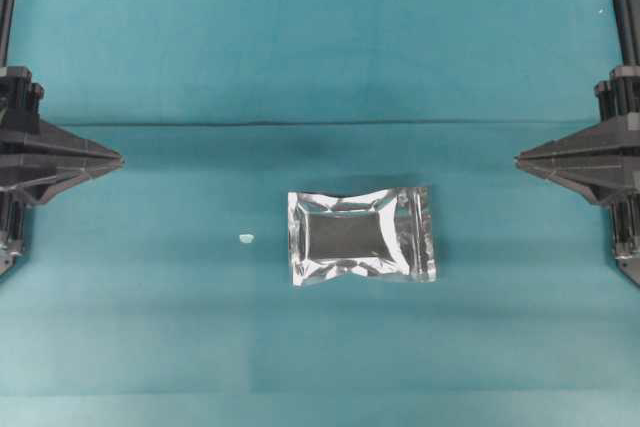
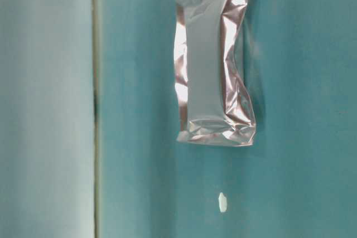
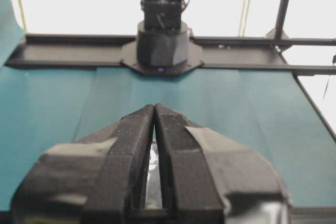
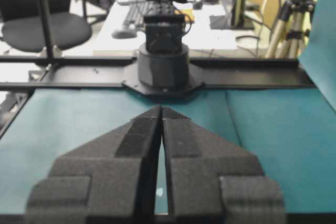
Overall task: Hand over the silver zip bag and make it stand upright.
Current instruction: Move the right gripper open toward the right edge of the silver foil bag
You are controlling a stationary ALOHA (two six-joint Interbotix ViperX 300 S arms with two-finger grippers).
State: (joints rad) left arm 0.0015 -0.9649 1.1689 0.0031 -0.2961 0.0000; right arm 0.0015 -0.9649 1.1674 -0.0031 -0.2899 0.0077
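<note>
The silver zip bag (image 1: 362, 235) lies flat on the teal table a little right of centre, crinkled, with a darker grey centre panel. In the table-level view the bag (image 2: 215, 62) fills the upper middle. A sliver of the bag (image 3: 152, 174) shows through the slit between the left fingers. My left gripper (image 1: 120, 159) hovers at the left edge, shut and empty, well apart from the bag. My right gripper (image 1: 518, 158) sits at the right edge, likewise shut with nothing held. Fingertips meet in both wrist views, left gripper (image 3: 154, 106) and right gripper (image 4: 161, 108).
A tiny white speck (image 1: 246, 238) lies left of the bag, also visible as a speck (image 2: 222, 202) in the table-level view. The opposite arm's base (image 3: 161, 45) stands across the table; the other base (image 4: 163, 64) shows likewise. Teal cloth (image 1: 320, 347) covers the surface.
</note>
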